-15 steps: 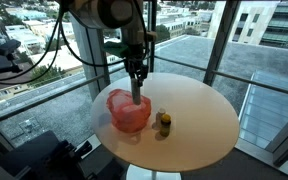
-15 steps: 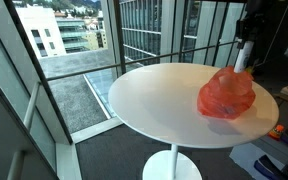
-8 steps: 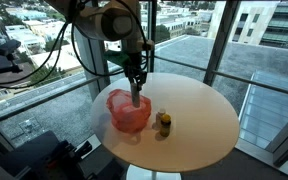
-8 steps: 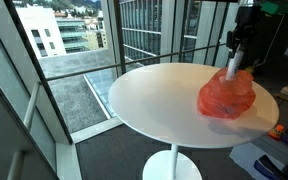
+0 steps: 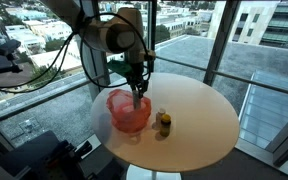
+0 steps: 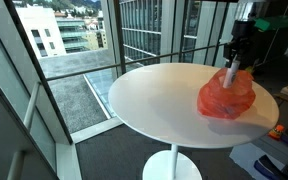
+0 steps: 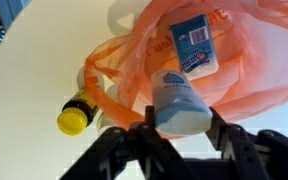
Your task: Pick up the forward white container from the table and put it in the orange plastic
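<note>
White container (image 7: 179, 100) lowered to the mouth of the orange plastic bag (image 7: 246, 75).
It is held clamped in the gripper (image 7: 181, 120), which has been brought down over the bag within the last second; release is judged next.

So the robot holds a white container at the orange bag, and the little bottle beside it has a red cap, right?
No, the cap is yellow, as the wrist view shows. The end effector does hold the white container at the orange bag, with the little bottle beside it.
</note>
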`<state>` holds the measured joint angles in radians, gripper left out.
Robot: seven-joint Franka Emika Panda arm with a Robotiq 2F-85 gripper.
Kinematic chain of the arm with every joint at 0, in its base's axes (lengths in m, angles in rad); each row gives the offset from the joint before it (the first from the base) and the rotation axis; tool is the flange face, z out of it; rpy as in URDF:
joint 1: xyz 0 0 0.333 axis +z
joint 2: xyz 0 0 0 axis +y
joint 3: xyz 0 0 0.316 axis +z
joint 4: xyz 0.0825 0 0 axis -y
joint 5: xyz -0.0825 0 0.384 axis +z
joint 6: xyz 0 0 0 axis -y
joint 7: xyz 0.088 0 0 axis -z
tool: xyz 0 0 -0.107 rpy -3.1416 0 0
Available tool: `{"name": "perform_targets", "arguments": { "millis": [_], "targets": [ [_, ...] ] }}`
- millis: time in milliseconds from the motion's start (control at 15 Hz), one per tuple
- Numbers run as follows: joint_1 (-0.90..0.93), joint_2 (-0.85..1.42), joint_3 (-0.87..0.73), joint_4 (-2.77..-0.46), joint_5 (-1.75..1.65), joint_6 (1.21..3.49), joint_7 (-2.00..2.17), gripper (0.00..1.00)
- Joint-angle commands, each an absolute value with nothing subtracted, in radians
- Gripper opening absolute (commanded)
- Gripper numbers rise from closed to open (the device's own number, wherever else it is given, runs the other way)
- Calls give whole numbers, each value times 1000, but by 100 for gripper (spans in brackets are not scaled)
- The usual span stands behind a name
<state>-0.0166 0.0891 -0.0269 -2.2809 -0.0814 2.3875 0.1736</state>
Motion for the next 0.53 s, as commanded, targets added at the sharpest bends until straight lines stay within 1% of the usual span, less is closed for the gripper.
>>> {"name": "perform_targets", "arguments": {
  "millis": [0,467],
  "targets": [
    [-20,111,-45,-2292,-107,2441,210,27],
    [-16,170,-69,-2303,-103,2504,215,27]
  ]
}}
